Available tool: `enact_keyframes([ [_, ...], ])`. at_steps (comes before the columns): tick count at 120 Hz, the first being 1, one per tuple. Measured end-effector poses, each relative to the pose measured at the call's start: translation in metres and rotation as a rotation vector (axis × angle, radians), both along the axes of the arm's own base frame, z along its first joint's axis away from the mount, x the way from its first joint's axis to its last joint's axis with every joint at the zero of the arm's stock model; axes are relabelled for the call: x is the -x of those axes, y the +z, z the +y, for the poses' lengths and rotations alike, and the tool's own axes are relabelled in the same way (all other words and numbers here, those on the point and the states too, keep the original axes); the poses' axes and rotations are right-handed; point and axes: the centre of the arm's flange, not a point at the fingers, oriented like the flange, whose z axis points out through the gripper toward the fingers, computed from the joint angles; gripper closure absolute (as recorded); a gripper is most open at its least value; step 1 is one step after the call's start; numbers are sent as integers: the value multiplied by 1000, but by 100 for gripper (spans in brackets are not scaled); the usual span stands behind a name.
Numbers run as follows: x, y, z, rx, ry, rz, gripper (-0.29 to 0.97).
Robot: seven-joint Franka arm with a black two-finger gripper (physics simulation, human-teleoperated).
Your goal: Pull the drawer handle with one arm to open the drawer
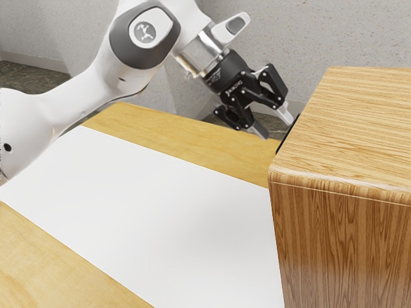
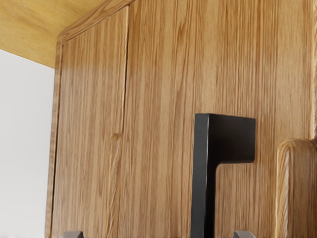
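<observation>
A wooden drawer cabinet [image 1: 347,192] stands at the exterior view's right, its front facing the arm. A black bar handle [image 2: 200,188] is mounted on the drawer front [image 2: 148,124]; in the exterior view only a thin dark edge of the handle [image 1: 286,136] shows at the cabinet's upper front corner. My black gripper [image 1: 276,126] is right at that front face, at handle height. It is open. In the wrist view two grey fingertips [image 2: 73,233] stand wide apart, with the handle bar between them and nearer the one beside the cabinet's rounded edge. I see no contact with the handle.
The cabinet sits on a wooden table [image 1: 180,138] covered by a wide white mat [image 1: 148,218]. The arm's white links [image 1: 77,96] come in from the exterior view's upper left, above the table. A pale wall [image 1: 321,32] stands behind.
</observation>
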Motion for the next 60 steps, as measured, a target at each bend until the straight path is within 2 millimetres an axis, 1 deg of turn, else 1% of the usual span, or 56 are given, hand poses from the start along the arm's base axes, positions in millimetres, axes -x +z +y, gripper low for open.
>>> enact_keyframes([
  [22,-6,-15,1,3,10,28,34],
  [50,-8,-19,-1,0,18,40,36],
  [60,-7,-16,5,-3,30,37,39],
])
